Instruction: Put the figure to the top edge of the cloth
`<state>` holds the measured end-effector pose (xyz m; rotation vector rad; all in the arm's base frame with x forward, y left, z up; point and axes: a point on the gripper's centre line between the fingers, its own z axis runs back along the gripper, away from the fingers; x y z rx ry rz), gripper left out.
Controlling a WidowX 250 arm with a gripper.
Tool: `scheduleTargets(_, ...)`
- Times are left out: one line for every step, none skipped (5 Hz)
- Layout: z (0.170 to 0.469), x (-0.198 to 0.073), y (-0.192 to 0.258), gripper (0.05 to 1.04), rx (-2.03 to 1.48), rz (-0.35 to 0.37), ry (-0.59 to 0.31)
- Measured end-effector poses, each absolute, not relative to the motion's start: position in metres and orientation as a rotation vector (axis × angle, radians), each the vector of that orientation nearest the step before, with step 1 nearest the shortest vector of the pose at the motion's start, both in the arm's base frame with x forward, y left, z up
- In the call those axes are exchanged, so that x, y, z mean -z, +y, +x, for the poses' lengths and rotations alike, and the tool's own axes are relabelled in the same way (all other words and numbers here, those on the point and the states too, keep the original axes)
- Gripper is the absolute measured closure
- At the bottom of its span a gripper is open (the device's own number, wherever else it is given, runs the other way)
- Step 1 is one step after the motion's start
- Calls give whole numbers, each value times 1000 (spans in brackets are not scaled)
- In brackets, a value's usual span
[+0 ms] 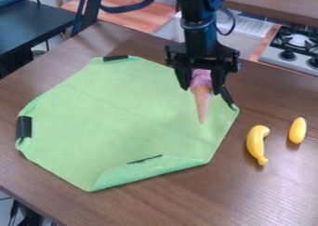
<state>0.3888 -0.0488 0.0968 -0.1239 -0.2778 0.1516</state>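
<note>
Work on the task looks part done: an ice-cream cone [201, 99], evidently the figure meant, seems to have been picked up, while its placing at the top edge is left to do. It is at the upper right of the frame, pink scoop uppermost and tip pointing down, over the right-hand part of the green cloth [112, 109]. The black gripper [201, 88] is directly above; its jaws stand apart by about the width of the scoop, one on each side, and appear to hold it. Whether the tip touches the cloth, I cannot tell. What remains, as I judge it, is to carry the cone up and somewhat left in the frame, set it down by the top edge and let go.

Counted, there are one cone, one cloth, one banana [256, 143] and one smaller yellow piece [297, 130], the last two lying apart at the right of the frame on the brown worktop [267, 197]. Dark strips at the cloth number four: one at the top [115, 58], one at the left [23, 127], one near the turned-up lower edge [144, 159], and one at the right [228, 97].
</note>
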Motion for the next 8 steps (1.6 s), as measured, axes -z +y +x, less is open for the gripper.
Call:
scheduleTargets(398, -87, -36, 354, -191, -97, -303)
scheduleTargets(411, -88, -26, 354, -218, -87, -335)
scheduleTargets(421, -87, -18, 290, -239, -81, -342)
scheduleTargets(427, -82, -14, 83, -233, -50, -341)
scheduleTargets(426, -80, -13, 81, -200, -29, -342)
scheduleTargets(420, -98, -11, 84, -161, -3, -382)
scheduleTargets(408, -144, -6, 84, -38, 115, -510)
scheduleTargets(385, -180, 1, 84, 40, 250, -585)
